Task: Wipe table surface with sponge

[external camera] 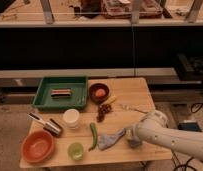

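Note:
A small flat striped block, apparently the sponge [61, 92], lies in the green tray [45, 100] at the back left of the wooden table [130, 92]. My white arm reaches in from the right. The gripper [127, 139] is low over the table near the front edge, right beside a crumpled blue-grey cloth [109, 140]. It is far from the tray. The arm's end hides the gripper's tips.
A dark bowl with an orange fruit [99, 92], grapes [102, 112], a fork [132, 108], a white cup [71, 118], a green chilli [93, 135], a green cup [76, 150], an orange bowl [38, 147] and a silver object [47, 124] stand on the table.

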`<state>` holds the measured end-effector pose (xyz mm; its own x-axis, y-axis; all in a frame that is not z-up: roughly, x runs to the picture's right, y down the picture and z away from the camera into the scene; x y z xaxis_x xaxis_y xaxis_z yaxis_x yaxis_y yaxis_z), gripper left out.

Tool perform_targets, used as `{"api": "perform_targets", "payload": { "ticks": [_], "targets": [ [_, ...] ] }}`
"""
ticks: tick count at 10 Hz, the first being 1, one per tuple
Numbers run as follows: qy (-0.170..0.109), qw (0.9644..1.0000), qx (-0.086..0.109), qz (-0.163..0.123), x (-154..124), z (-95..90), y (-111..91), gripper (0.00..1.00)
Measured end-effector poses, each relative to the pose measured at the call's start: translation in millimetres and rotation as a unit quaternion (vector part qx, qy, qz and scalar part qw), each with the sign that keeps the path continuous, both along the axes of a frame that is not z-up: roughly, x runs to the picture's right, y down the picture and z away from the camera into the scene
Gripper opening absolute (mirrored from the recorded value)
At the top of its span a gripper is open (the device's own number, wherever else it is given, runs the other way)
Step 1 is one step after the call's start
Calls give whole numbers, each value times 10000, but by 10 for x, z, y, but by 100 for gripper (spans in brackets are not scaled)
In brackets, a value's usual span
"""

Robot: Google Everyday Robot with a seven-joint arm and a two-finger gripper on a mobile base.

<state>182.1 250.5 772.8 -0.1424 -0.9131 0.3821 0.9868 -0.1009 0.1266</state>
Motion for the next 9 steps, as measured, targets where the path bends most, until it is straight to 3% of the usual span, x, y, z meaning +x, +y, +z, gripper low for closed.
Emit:
{"api": "perform_targets", "payload": {
  "ticks": [2,5,9],
  "targets": [
    [9,10000,-36,-43,86,-120,122,31],
    [197,9997,-75,117,473,-246,212,31],
    [704,9967,247,327,926,-528,29,31]
  ]
}}
